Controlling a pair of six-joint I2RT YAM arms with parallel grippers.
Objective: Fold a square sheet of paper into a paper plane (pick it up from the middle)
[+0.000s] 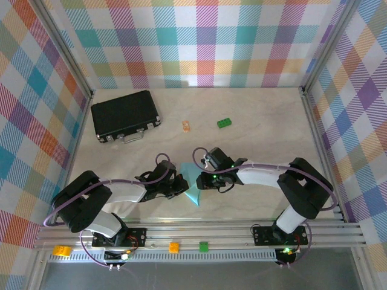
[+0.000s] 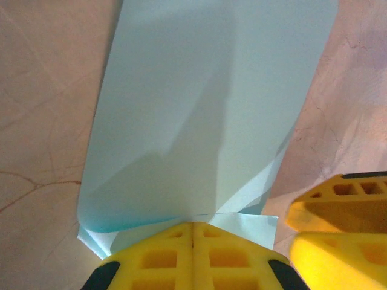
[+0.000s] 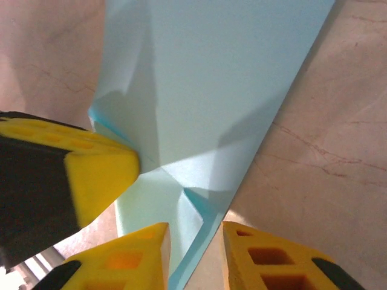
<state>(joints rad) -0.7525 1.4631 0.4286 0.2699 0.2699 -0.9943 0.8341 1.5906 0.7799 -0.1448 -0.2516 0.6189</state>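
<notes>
The overhead light is bright and even, but the left gripper's (image 2: 193, 226) yellow fingers (image 2: 151, 260) are blurred, and a soft grey shadow lies on the sheet of paper (image 2: 199, 90) just ahead of them.

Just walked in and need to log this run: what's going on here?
Both arms are working a light blue paper at the near middle of the table. The left gripper is shut on one edge of it. The right gripper is open, with another edge between its fingers. The paper is partly folded, creases showing.
</notes>
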